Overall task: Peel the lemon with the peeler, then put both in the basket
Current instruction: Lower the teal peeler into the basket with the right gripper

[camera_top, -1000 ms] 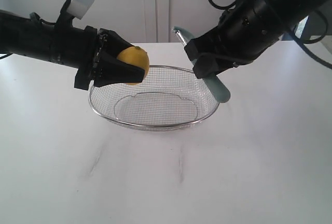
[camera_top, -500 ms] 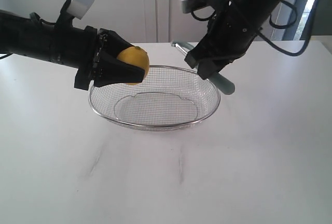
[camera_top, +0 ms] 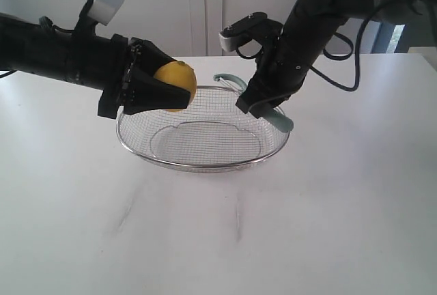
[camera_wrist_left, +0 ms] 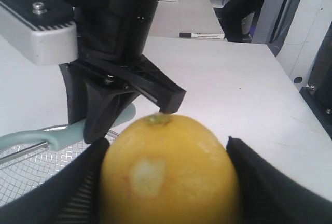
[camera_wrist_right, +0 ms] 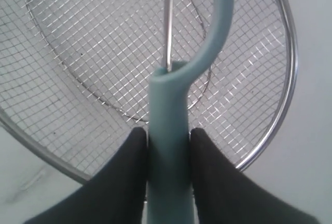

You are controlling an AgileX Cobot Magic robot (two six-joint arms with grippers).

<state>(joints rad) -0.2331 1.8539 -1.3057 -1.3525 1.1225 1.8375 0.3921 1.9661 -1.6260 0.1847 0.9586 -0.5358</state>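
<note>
Black arms [camera_top: 48, 52], white wrist boxes [camera_top: 109, 3]

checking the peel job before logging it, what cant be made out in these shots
- Lemon: exterior view, left jaws cover much of it; left wrist view, bottom edge cuts it off, so peeled extent unclear.
- Peeler: exterior view, its middle is behind the right jaws; right wrist view, the blade head runs off the top edge.
- Basket: exterior view, left rim hidden behind the left jaws.

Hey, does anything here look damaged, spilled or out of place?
Only the lemon stands out. The left wrist view shows a small pale patch on it where the yellow skin is gone. The basket sits level, and nothing has spilled.
</note>
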